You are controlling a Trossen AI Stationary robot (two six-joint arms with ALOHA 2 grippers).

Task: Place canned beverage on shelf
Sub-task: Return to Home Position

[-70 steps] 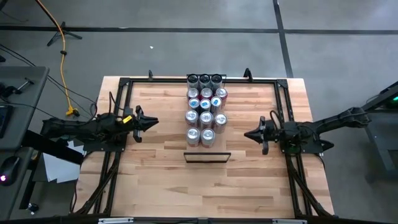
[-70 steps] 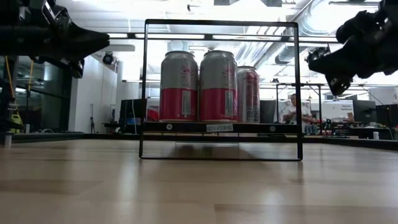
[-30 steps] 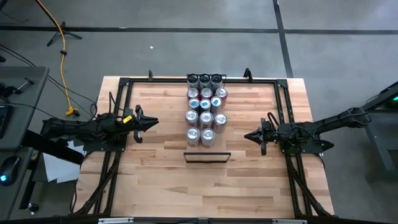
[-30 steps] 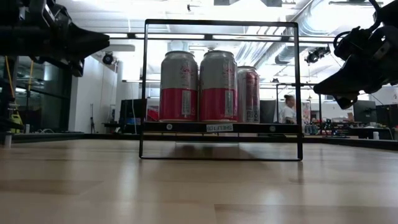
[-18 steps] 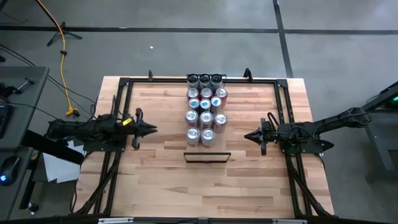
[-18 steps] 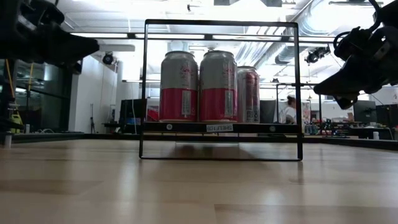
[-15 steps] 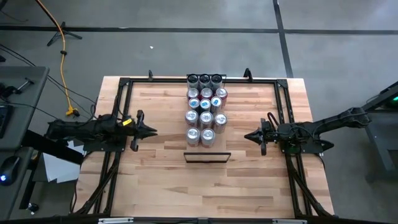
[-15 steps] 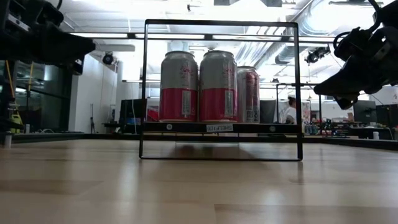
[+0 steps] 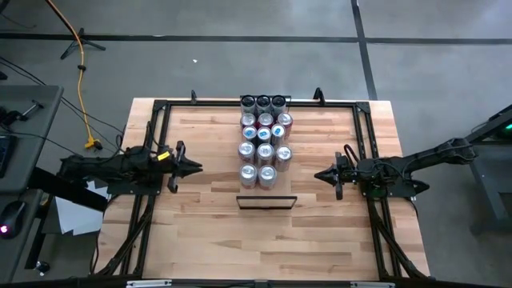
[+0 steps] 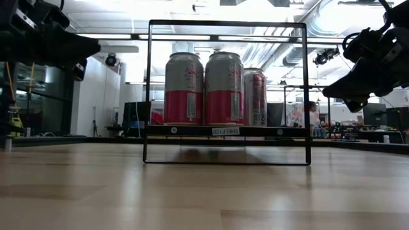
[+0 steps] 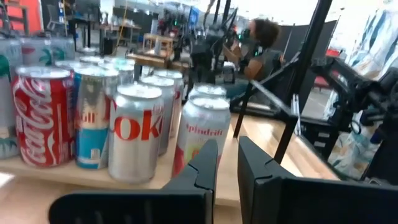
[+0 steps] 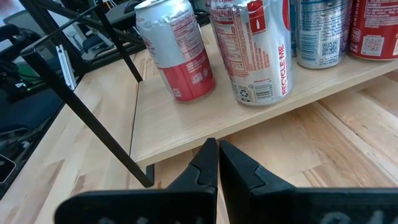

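Several beverage cans (image 9: pixel 264 140) stand upright in rows on the shelf (image 12: pixel 186 124), a long pale wood panel raised a little above the middle of the table. Among them are a red cola can (image 11: pixel 43 115) and silver cans (image 11: pixel 137 134). My left gripper (image 9: pixel 199 167) hovers left of the cans, pointing level at them, its fingers close together with nothing between them (image 11: pixel 228 146). To the right of the shelf's near end, my right gripper (image 9: pixel 316 174) is shut and empty, pointing slightly down at it (image 12: pixel 217 149).
A black wire frame (image 10: pixel 227 22) stands upright at the shelf's near end. Black rails (image 9: pixel 160 108) run along the table's left, far and right sides. Bare tabletop (image 9: pixel 264 240) lies between the shelf and the near edge. A person (image 11: pixel 261 43) is in the room beyond.
My left gripper has stayed in place but swung its tip a little toward the near edge, rolled slightly and levelled out. It has stayed shut. The cans have not moved.
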